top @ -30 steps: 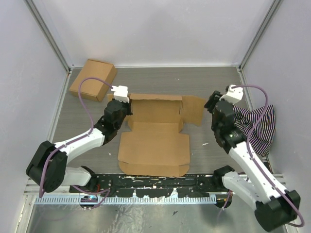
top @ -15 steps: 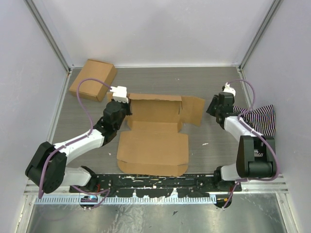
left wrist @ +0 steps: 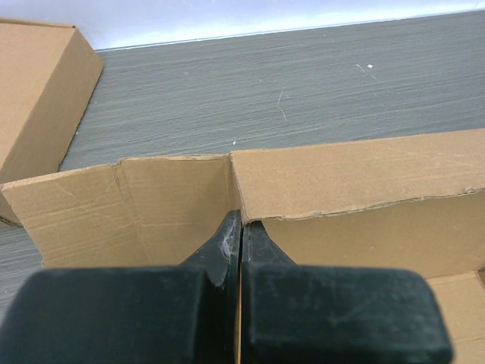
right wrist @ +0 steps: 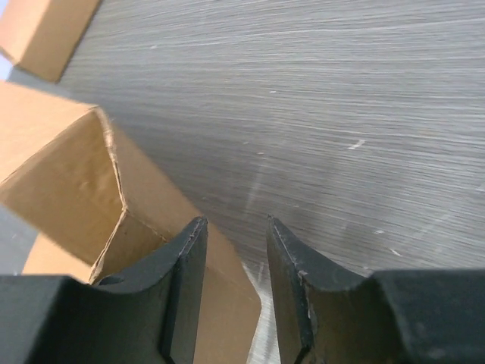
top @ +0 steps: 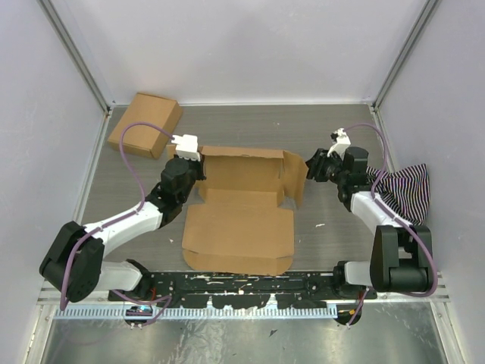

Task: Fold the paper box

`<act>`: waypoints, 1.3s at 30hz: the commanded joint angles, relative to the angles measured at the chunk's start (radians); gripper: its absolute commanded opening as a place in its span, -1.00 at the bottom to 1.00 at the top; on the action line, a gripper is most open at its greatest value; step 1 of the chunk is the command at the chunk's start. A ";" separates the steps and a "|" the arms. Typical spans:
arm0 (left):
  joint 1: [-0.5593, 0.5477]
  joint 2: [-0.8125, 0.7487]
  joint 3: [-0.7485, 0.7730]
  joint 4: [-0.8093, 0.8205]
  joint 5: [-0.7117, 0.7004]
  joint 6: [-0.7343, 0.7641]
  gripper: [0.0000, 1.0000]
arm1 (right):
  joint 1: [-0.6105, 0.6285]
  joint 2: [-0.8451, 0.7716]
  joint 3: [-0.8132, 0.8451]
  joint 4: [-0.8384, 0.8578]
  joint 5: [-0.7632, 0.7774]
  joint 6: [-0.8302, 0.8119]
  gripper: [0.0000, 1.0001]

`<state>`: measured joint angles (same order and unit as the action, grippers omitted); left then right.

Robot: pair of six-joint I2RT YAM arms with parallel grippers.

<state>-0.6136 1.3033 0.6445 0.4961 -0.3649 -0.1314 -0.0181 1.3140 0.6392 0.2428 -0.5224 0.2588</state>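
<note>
The paper box (top: 241, 220) lies in the middle of the table, a brown die-cut sheet with its back wall and side flaps partly raised. My left gripper (top: 190, 164) is at its back left corner, shut on the thin edge of the left side wall (left wrist: 170, 205); the cardboard runs between the closed fingers (left wrist: 227, 231). My right gripper (top: 311, 167) is open at the raised right flap (top: 296, 178). In the right wrist view the flap (right wrist: 72, 174) sits by the left finger (right wrist: 186, 258) and its lower edge reaches into the gap.
A smaller ready-made brown box (top: 145, 123) lies at the back left, also in the left wrist view (left wrist: 34, 91). A striped cloth (top: 402, 193) lies against the right wall. Walls (top: 64, 152) close in the left, back and right sides.
My right arm has swung left, from near the striped cloth to the right flap. The flap now stands more upright. My left gripper has not moved.
</note>
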 commanded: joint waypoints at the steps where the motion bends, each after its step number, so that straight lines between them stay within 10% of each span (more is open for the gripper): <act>1: -0.003 -0.010 0.015 0.055 0.007 0.008 -1.00 | 0.006 -0.054 -0.025 0.102 -0.216 -0.005 -0.13; 39: -0.002 0.022 -0.160 0.283 0.072 -0.025 -1.00 | 0.356 -0.146 -0.023 -0.064 0.300 -0.068 0.13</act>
<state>-0.6132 1.3060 0.5259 0.7021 -0.3073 -0.1436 0.3016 1.1786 0.5800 0.1402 -0.3496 0.1959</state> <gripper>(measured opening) 0.013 0.569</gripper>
